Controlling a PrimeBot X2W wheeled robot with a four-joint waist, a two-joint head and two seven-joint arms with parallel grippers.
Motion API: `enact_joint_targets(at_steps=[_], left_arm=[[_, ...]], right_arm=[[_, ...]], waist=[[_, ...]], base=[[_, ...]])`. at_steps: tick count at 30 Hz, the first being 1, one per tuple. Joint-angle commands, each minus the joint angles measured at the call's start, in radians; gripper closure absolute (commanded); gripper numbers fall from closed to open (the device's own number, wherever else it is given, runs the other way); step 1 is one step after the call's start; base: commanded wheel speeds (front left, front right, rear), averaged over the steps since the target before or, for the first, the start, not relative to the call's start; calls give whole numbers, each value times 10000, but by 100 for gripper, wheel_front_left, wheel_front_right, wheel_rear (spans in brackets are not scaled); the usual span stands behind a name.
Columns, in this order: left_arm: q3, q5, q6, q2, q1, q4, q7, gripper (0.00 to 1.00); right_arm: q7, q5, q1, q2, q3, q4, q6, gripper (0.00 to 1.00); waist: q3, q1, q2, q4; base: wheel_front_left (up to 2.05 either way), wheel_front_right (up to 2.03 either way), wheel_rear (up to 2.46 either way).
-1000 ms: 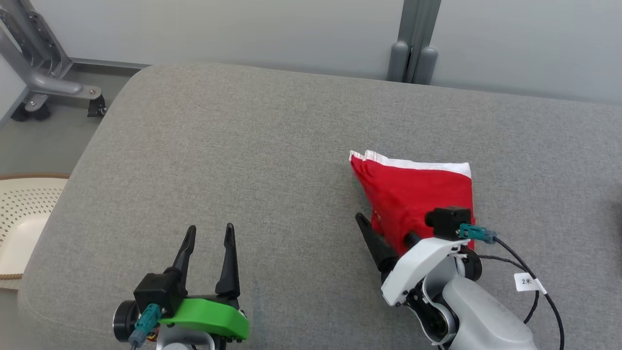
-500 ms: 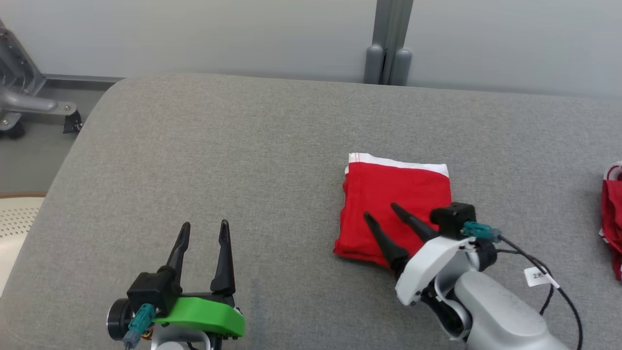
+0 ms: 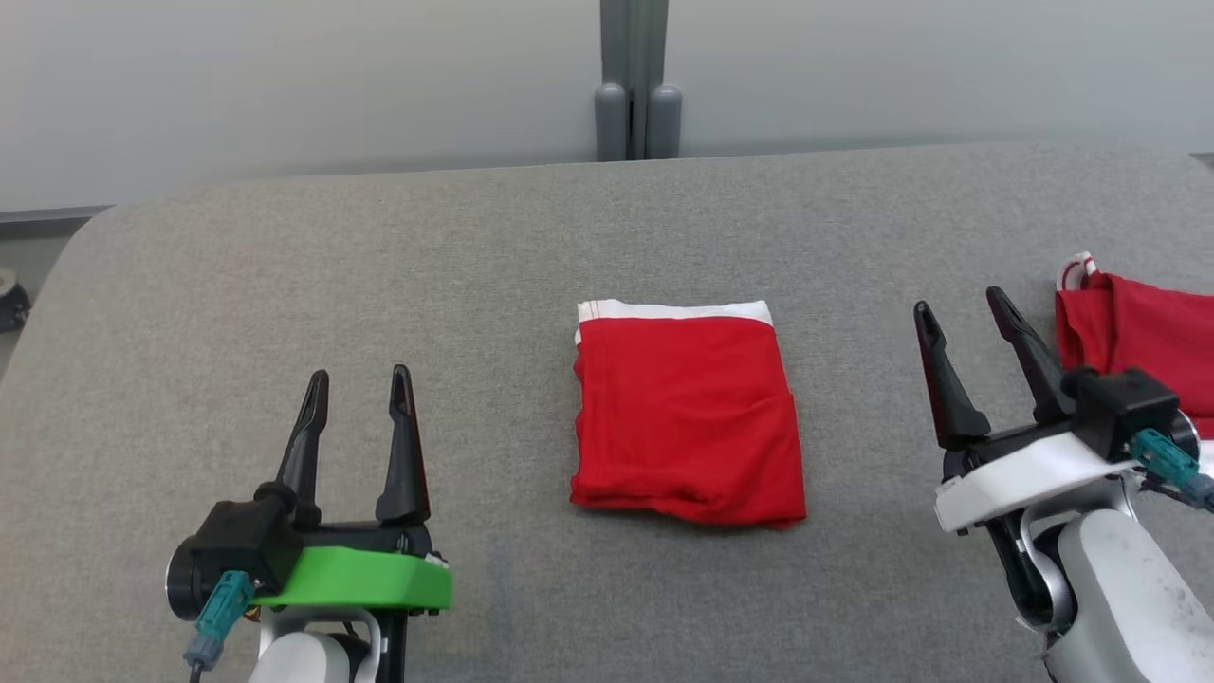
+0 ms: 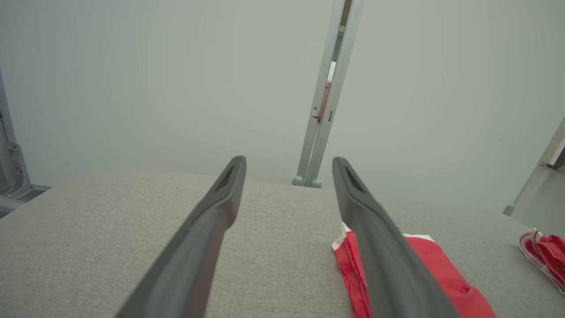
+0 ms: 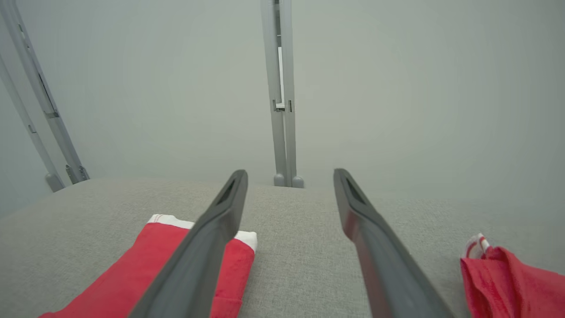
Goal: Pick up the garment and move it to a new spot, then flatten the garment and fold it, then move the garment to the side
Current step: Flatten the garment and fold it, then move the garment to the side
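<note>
1. Lying folded into a neat rectangle, the red garment (image 3: 688, 417) rests flat on the grey cushion (image 3: 493, 266), midway between my two grippers. Its white waistband is on the far edge, and neither gripper touches it.
2. My left gripper (image 3: 358, 373) hangs spread wide and empty, well off to the garment's left. My right gripper (image 3: 958, 301) is equally wide and empty on its right.
3. I judge the fold done, with only the move to the side left.
4. Pinching just the top layer could let the fold fall open as I lift. My fingers might also snag the soft cushion.
5. A second red garment (image 3: 1138, 332) lies bunched just beside my right gripper. Carrying the folded piece that way could land it on that heap, or I might grab the wrong cloth.
6. A grey post (image 3: 634, 85) stands beyond the far edge, out of my way.
</note>
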Motion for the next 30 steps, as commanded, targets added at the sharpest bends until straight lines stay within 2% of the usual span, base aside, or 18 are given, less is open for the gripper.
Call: enact_joint_targets(at_steps=[1, 7, 13, 30], left_arm=[[58, 83, -39, 27, -144, -63, -25, 0], [83, 524, -70, 27, 68, -10, -26, 0], [-77, 812, -53, 29, 284, 130, -26, 0], [-301, 855, 56, 29, 262, 364, -26, 0]], right_arm=[[-19, -241, 301, 158, -271, -389, 0, 0], [-22, -1020, 1072, 747, -1086, -1497, 0, 0], [-23, -1213, 1424, 1118, -1227, -1747, 0, 0], [-24, -1179, 1310, 1194, -1133, -1619, 0, 0]], waist=[[135, -1, 0, -403], [171, -1, 0, -748], [251, -1, 0, -889], [339, -1, 0, -605]], base=[[0, 0, 0], [0, 0, 0], [0, 0, 0], [0, 0, 0]])
